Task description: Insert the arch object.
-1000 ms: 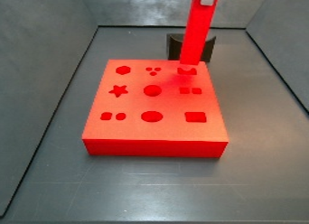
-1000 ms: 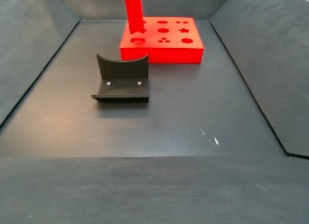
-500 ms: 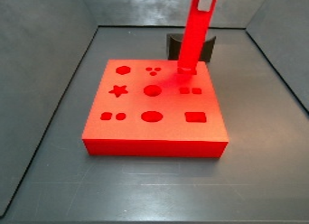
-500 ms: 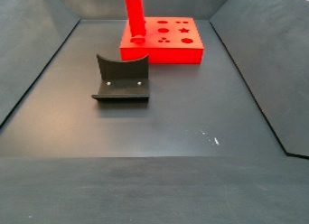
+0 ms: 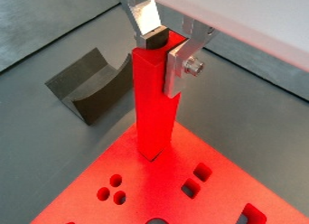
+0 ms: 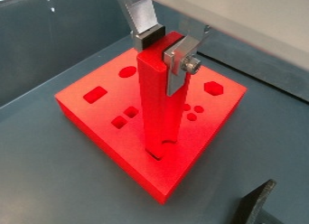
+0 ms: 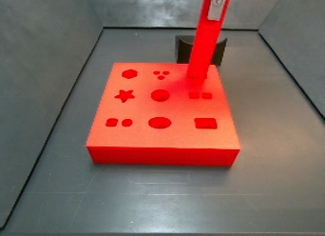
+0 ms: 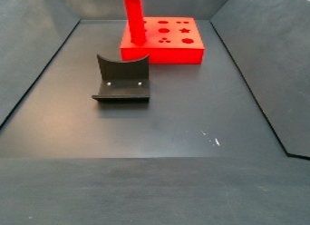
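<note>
My gripper (image 5: 165, 49) is shut on the top of a tall red arch piece (image 5: 154, 101) and holds it upright. It shows the same way in the other wrist view, gripper (image 6: 163, 49) and piece (image 6: 157, 101). The piece's lower end sits at a hole near one edge of the red block (image 6: 97, 101), which has several shaped holes. In both side views the piece (image 7: 203, 45) (image 8: 130, 18) stands on the block (image 7: 159, 145) (image 8: 182, 52) with the gripper (image 7: 219, 0) at its top. How deep the end sits in the hole is hidden.
The dark fixture (image 8: 121, 79) stands on the grey floor apart from the block; it also shows behind the block in a side view (image 7: 219, 49) and in both wrist views (image 5: 90, 83) (image 6: 259, 205). Grey walls enclose the floor.
The gripper and the red piece have moved straight down; the piece's lower end now reaches the block's top at the hole.
</note>
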